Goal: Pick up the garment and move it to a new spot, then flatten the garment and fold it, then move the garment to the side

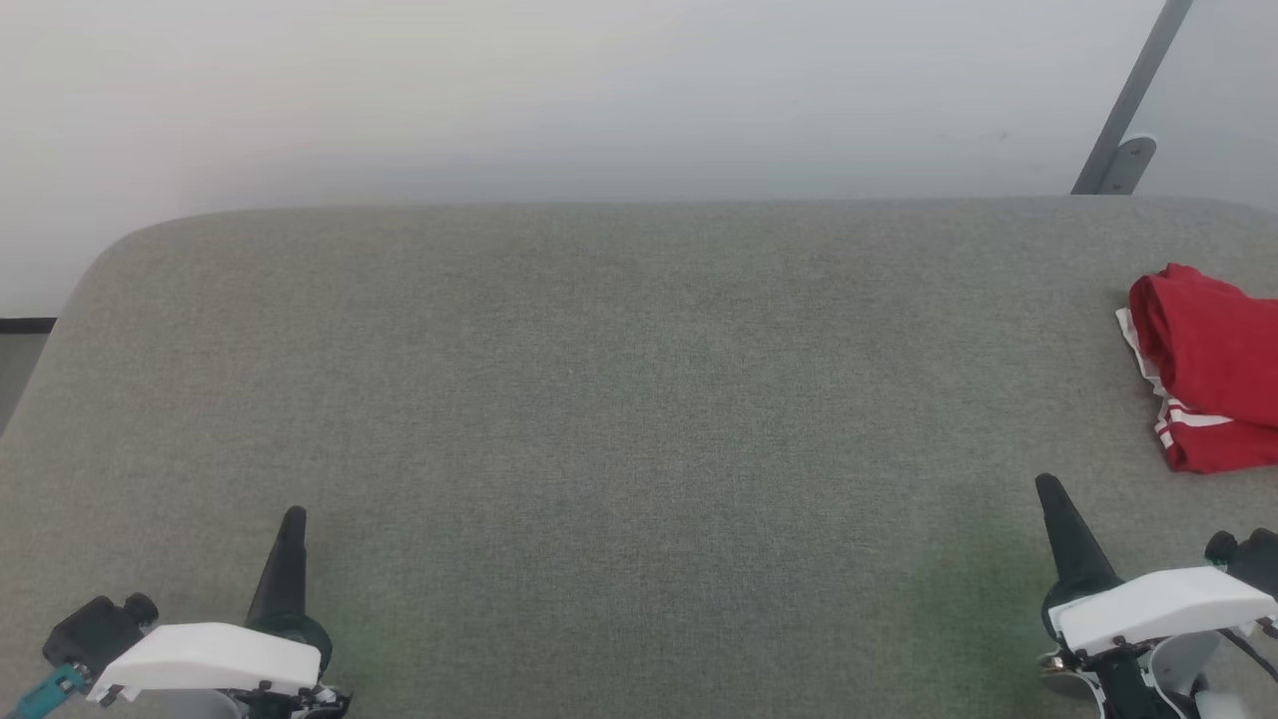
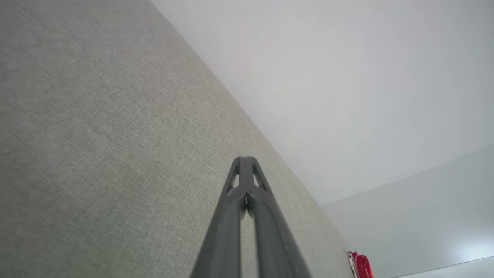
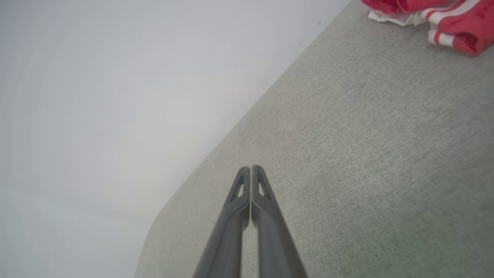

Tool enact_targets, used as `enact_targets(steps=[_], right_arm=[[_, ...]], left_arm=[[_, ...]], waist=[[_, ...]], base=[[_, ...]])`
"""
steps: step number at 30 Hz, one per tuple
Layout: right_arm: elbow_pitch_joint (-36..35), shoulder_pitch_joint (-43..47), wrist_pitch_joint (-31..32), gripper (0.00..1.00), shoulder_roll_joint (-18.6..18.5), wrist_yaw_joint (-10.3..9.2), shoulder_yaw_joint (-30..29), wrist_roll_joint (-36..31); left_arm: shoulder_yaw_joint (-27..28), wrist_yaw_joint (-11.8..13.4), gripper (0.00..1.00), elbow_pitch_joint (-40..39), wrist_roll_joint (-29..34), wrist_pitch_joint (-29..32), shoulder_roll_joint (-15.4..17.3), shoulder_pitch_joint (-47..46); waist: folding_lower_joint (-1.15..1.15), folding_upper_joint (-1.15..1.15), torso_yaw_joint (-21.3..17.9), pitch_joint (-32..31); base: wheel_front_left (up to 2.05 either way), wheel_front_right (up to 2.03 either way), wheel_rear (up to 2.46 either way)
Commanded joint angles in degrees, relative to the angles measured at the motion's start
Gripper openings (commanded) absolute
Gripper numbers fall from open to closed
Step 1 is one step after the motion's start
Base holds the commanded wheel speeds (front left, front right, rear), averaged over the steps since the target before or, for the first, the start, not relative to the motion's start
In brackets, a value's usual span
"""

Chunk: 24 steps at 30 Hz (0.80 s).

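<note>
**Head view.** Bench (image 1: 599, 399): grey woven covering, bare across the middle. Garment (image 1: 1213, 369): red, in a compact bundle at the far right edge of the bench, cut by the frame; white-and-red striped trim shows along its near side, a sliver of white fabric on its left. Left gripper (image 1: 293, 514) low at left, right gripper (image 1: 1045, 482) low at right; both sets of jaws together, nothing held, both well apart from the garment.

**Left wrist view.** Left gripper (image 2: 245, 159): jaws pressed together over the bench (image 2: 96, 135). Garment (image 2: 361, 265): a small red patch far off.

**Right wrist view.** Right gripper (image 3: 251, 168): jaws together, empty. Garment (image 3: 463, 27): at the top right corner, striped trim clear.

**Progress, as judged.** The bundle sits aside and looks roughly gathered; whether that is a finished fold or an untouched heap cannot be told.

**Writing.** None legible; no print or label is turned to any camera.
</note>
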Motion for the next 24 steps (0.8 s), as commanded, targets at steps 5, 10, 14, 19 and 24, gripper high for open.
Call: enact_targets(steps=[5, 10, 14, 19, 24], right_arm=[[-0.82, -1.51, 0.71, 0.00, 0.13, 0.02, -0.16, 4.23], [-0.91, -1.58, 1.20, 0.00, 0.48, 0.02, -0.30, 7.75], [-0.99, -1.68, 1.47, 0.00, 0.68, 0.02, -0.38, 9.96], [-1.05, -1.67, 1.83, 0.00, 0.89, 0.02, -0.47, 12.13], [-1.13, -1.77, 2.13, 0.00, 1.12, 0.02, -0.57, 14.71]], left_arm=[[0.43, -0.07, 0.00, -1.04, -3.76, 1.17, -0.33, -1.86], [0.52, -0.08, 0.00, -1.24, -6.76, 2.19, -0.83, -2.01], [0.57, -0.08, 0.00, -1.40, -8.83, 2.84, -1.24, -2.19], [0.64, -0.09, 0.00, -1.52, -10.54, 3.47, -1.62, -2.36], [0.72, -0.09, 0.00, -1.67, -12.96, 4.18, -2.09, -2.61]], waist=[[0.00, 0.00, -0.09, -0.12], [0.00, 0.00, -0.20, -0.25], [0.00, 0.00, -0.27, -0.34], [0.00, 0.00, -0.34, -0.42], [0.00, 0.00, -0.43, -0.53]], base=[[0.00, 0.00, 0.00], [0.00, 0.00, 0.00], [0.00, 0.00, 0.00], [0.00, 0.00, 0.00], [0.00, 0.00, 0.00]])
